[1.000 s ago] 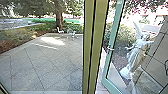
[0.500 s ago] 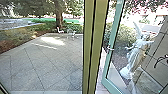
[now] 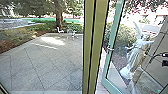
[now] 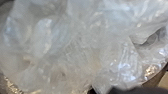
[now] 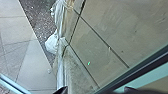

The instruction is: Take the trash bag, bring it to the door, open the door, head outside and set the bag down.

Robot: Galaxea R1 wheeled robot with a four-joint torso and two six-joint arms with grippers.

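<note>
Since the earlier frame, a dark curved piece [image 3: 160,55] has come further into the right edge of my head view, and a black block [image 3: 165,62] has appeared beneath it; I cannot tell what either is. The clear, crumpled trash bag [image 4: 82,47] lies close before my left wrist camera; whether my left gripper is clamped on it, I cannot tell. My right gripper [image 5: 95,90] shows its two dark tips apart, with nothing visible between them but glass and paving beyond. The green-framed door [image 3: 110,53] stands angled beside the post [image 3: 94,47], the pale statue [image 3: 136,53] seen through its glass.
</note>
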